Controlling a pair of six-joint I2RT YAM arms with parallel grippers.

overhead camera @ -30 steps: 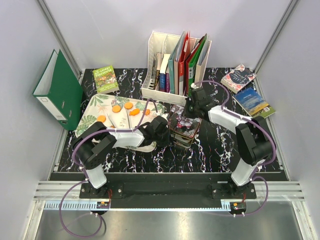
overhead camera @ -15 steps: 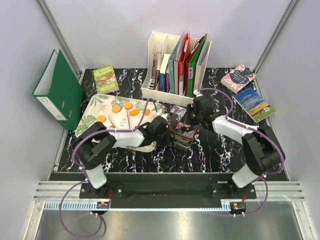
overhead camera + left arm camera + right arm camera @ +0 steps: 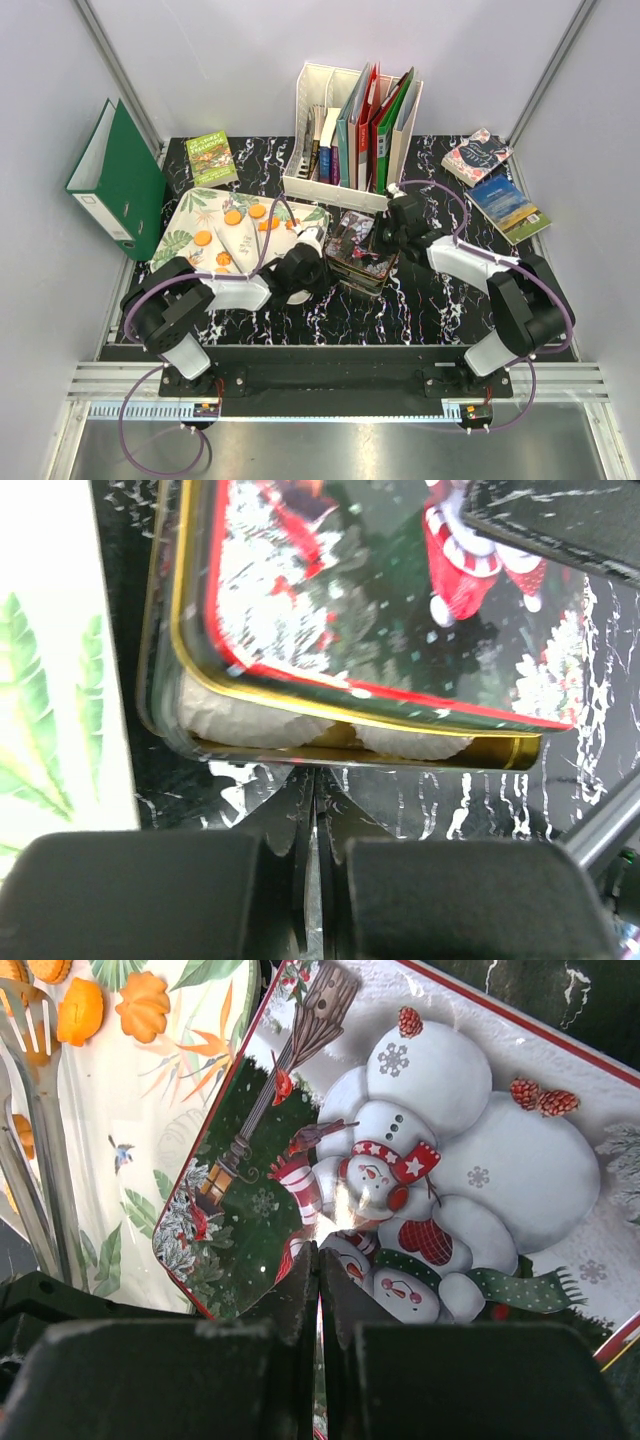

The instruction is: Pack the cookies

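Left gripper (image 3: 312,780), right gripper (image 3: 318,1260): jaws closed, empty. Snowman-printed metal lid (image 3: 450,1140) lies askew on gold-rimmed tin (image 3: 300,752); orange round cookies (image 3: 257,211) sit unpacked far left. Opening seems in hand; next, slide lid clear.

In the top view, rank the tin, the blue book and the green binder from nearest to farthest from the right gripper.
1. Tin: mid-table, right at the tips of the right gripper.
2. Blue book: off to its right, near the wall.
3. Green binder: far left, standing at the table's edge.
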